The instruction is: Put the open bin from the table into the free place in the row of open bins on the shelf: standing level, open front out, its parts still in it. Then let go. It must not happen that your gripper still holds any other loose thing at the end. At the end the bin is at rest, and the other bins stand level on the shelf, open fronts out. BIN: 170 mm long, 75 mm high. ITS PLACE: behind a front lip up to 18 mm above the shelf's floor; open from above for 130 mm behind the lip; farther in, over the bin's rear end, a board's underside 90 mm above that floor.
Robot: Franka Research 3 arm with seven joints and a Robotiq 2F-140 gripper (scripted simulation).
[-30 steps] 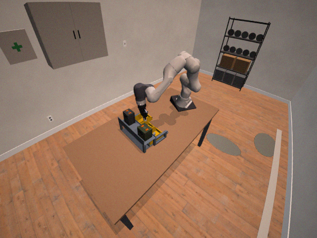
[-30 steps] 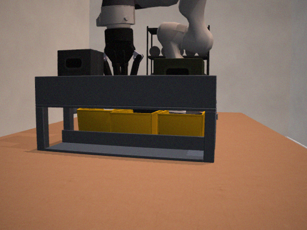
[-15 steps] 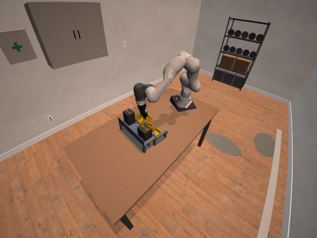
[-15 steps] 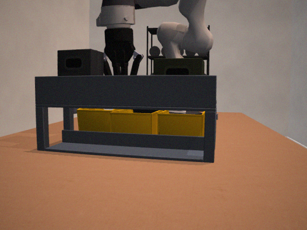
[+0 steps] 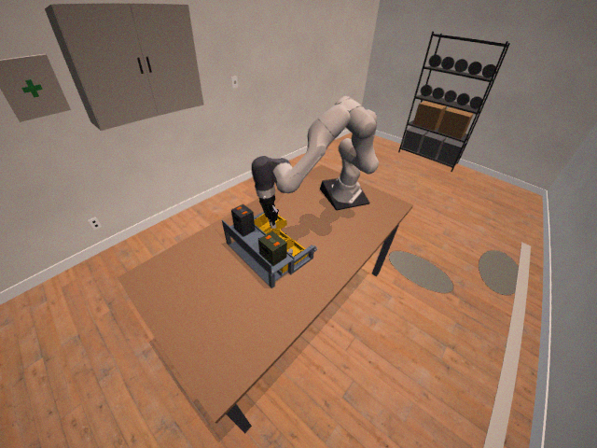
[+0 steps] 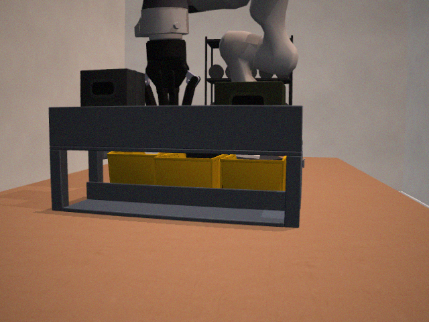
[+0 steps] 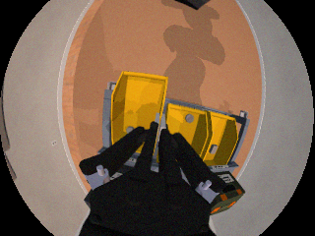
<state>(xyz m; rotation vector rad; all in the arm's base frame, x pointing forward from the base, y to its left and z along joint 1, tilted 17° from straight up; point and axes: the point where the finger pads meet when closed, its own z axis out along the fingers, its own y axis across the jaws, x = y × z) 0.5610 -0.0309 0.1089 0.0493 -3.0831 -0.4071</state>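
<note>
1. A grey shelf (image 5: 247,255) (image 6: 175,128) (image 7: 106,120) is set on the brown counter (image 5: 202,308) (image 6: 208,270) (image 7: 143,39), with three yellow open bins in its row.
2. The task's bin, the outer yellow bin (image 5: 263,223) (image 6: 131,168) (image 7: 140,93), is seen at the shelf's black-box end. Its open front is projected past the shelf's front lip (image 7: 184,102), farther out than the fronts of the other two, so it is not fully seated in the row.
3. A small grey part (image 7: 129,129) can be seen inside that bin.
4. The black fingers (image 5: 272,220) (image 6: 161,98) are pressed nearly together and pinch the bin's thin side wall, on the side facing the middle bin. Their tips are hidden behind the shelf in the exterior view.
5. The middle yellow bin (image 6: 183,172) (image 7: 182,130) is placed just beside the held bin, and a grey round part (image 7: 189,118) is contained in it.
6. The end yellow bin (image 6: 253,174) (image 7: 223,138) is placed at the shelf's green-crate end, with a grey part (image 7: 214,148) inside.
7. On the shelf's top board, a black box (image 5: 243,220) (image 6: 110,86) and a dark green crate (image 5: 272,248) (image 6: 249,92) (image 7: 228,194) are stood well apart.
8. The pale arm (image 5: 318,139) (image 6: 275,41) is reached over the counter to the shelf's front side.
</note>
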